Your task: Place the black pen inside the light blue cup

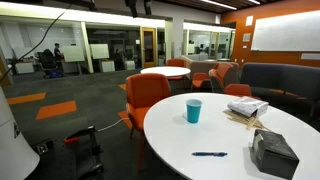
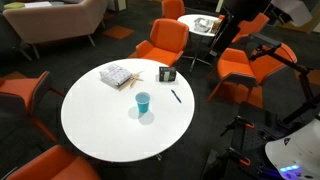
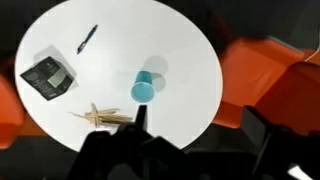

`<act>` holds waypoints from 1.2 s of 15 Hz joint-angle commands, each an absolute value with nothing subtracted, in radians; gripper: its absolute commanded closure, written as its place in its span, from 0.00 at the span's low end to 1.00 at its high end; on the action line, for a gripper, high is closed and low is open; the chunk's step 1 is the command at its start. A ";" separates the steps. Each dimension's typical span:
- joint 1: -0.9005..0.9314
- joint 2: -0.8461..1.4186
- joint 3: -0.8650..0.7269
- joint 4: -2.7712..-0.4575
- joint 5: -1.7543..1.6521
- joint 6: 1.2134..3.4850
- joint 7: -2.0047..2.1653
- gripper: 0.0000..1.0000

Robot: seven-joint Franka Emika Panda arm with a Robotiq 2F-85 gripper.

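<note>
Now the black pen (image 3: 87, 39) lies flat on the white counter (image 3: 190, 50), and nothing holds it. The jaws hang high above the edge of the counter, far from the pen. They show only as dark, blurry shapes in the wrist view, so I cannot tell if they are wide or narrow. The light blue cup (image 3: 146, 90) stands upright ahead of the jaws and far below them. The pen is farther out than the cup, off to the side where the dark box (image 3: 47, 76) sits. The pale wooden sticks (image 3: 105, 117) lie farther from the jaws than the cup. I think a few things could go wrong. The pen is thin and lies flat, so the jaws could bump the counter or make the pen roll away. The jaws could grab a stick by mistake, since the sticks are thin too. The cup looks light, so a pen dropped against its rim could tip it over. I see no words or labels on the cup, but the box has a label, and the pen is too small to tell.
</note>
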State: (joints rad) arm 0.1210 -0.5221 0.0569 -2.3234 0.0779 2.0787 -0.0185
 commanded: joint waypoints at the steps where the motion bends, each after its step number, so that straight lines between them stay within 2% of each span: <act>1: 0.114 -0.522 0.063 -2.321 0.081 2.076 -0.021 0.00; 11: 0.030 -0.420 0.078 -2.324 0.012 2.107 0.133 0.00; 18: -0.107 -0.124 -0.004 -2.329 -0.018 2.423 0.285 0.00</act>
